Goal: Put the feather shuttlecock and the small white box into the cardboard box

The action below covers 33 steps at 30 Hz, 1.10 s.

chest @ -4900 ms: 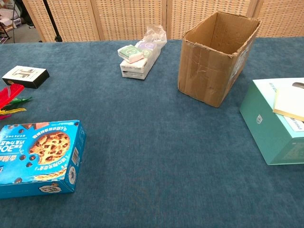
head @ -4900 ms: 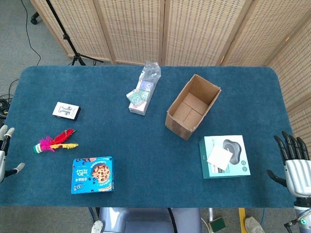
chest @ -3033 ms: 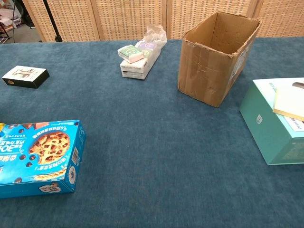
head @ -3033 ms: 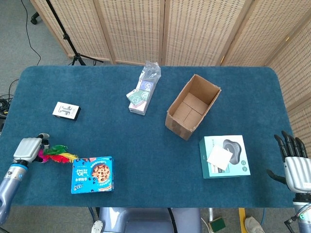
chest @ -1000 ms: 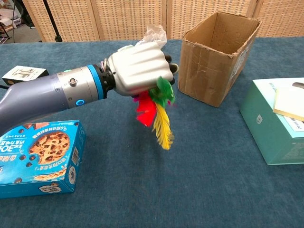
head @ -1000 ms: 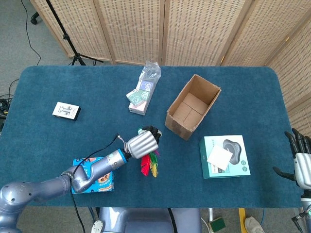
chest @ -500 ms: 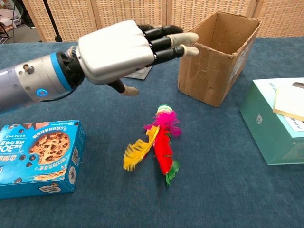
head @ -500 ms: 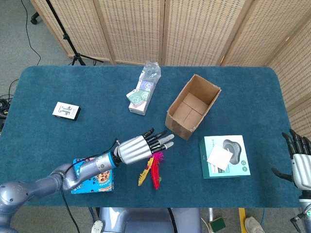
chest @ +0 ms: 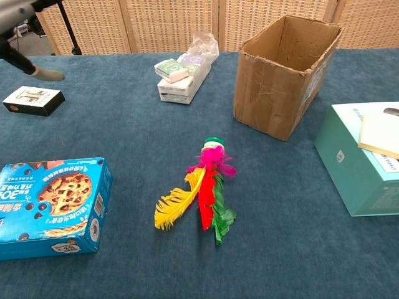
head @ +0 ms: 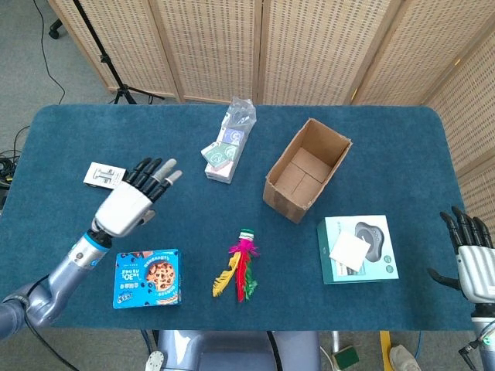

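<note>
Feather shuttlecock (head: 240,267) lies on the table short of the cardboard box (head: 306,169), not in it. Left hand (head: 130,202) spread, empty, just beside small white box (head: 104,175); right hand (head: 469,255) spread, empty. Risk: low box skids from fingers

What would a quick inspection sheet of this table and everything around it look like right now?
Surface: blue carpeted table, flat.
Job's things: feather shuttlecock lies on the table in front of the cardboard box, outside it; the box is open and upright. Small white box lies far left.
Clutter: cookie box, teal box with a white sheet on top, bagged packets.
Hands: left hand open, fingers spread past the small white box; right hand open at the right edge.
Cables: a black cable on the floor, far left.
Surroundings: wicker screens behind; a black stand.
</note>
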Motion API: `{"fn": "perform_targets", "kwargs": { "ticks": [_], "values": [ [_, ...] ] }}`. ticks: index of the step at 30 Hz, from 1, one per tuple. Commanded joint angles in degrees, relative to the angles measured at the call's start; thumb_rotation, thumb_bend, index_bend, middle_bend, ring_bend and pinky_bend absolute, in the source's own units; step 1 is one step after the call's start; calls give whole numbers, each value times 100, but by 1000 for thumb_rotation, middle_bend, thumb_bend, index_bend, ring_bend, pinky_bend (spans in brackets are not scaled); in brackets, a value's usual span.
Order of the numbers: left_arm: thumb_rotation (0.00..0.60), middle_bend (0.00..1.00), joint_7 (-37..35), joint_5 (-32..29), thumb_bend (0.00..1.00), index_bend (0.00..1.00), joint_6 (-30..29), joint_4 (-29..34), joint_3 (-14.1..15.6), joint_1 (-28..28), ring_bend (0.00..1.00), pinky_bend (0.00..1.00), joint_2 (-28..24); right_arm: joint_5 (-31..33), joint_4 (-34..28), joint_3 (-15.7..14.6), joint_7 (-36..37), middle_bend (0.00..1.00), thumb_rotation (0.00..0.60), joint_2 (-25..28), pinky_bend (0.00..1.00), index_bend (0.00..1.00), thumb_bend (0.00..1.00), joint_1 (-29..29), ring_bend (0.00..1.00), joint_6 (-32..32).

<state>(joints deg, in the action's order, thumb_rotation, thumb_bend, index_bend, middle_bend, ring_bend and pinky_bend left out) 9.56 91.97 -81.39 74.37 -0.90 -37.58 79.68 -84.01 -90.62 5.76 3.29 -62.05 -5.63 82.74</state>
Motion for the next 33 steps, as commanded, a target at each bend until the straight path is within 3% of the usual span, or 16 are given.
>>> {"fn": "perform_targets", "kwargs": {
  "ticks": [1, 7, 10, 14, 21, 24, 33],
  "values": [
    [600, 0, 265, -1557, 0, 0, -23, 1617, -101, 990, 0, 36, -940, -725, 380, -150, 422, 0, 600, -104, 0, 0, 0, -148, 0, 177],
    [600, 0, -29, -2070, 0, 0, -440, 2455, -24, 1774, 0, 6, -1558, -2405, 1381, -549, 702, 0, 600, -360, 0, 0, 0, -716, 0, 429],
    [600, 0, -52, -2388, 0, 0, -444, 2728, -43, 1990, 0, 2, -1733, -2815, 1308, -656, 638, 0, 600, -319, 0, 0, 0, -1017, 0, 272],
    [600, 0, -271, -2435, 0, 0, -453, 2711, -50, 2194, 0, 2, -1829, -3294, 713, -702, 489, 0, 600, -198, 6, 0, 0, -1630, 0, -297],
    [600, 0, -664, -2144, 0, 0, -424, 2464, -128, 2358, 0, 2, -1891, -3291, -185, -351, -412, 12, 600, -402, 47, 2, 0, -2696, 0, -1815],
    [600, 0, -808, -2074, 0, 0, -394, 2440, -173, 2409, 0, 2, -1930, -3058, -156, -203, -681, 49, 600, -764, 64, 29, 0, -3116, 0, -2531],
    [600, 0, -1022, -2049, 0, 0, -134, 2341, -280, 2440, 0, 2, -1995, -2477, 256, 84, -1498, 40, 600, -1667, 64, 69, 0, -3779, 0, -3578]
  ]
}}
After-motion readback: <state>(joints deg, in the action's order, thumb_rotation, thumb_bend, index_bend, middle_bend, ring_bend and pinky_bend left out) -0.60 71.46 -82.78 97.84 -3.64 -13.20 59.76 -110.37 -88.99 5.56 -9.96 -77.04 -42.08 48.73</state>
